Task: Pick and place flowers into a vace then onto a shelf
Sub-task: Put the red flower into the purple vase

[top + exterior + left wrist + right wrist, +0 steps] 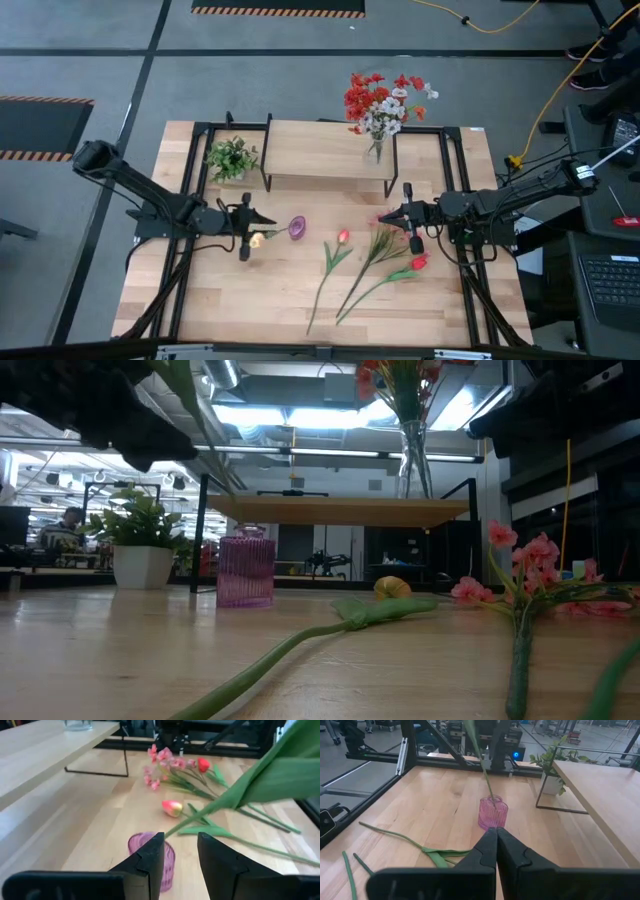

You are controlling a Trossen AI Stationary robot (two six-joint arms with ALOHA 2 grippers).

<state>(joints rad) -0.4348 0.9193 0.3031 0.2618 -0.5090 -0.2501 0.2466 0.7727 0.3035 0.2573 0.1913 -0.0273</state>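
A small ribbed pink vase stands on the table. A green-stemmed flower with a yellowish bloom slants from my left gripper down into it; its lower stem end is inside the mouth. My right gripper is shut and holds nothing, near a pink spray. A pink-yellow tulip and a red tulip lie flat on the table. The light-wood shelf carries a glass vase of red and white flowers. My left gripper is partly open by the flower's upper part near the bloom, coming level from the table's left side. The stem passes the fingertips and its leaf runs back beside the camera. The flower is tilted, lower end in the pink vase.
A small green potted plant stands left of the shelf. Black metal frame rails run along the table's left and right sides. Bare wood lies toward the near edge.
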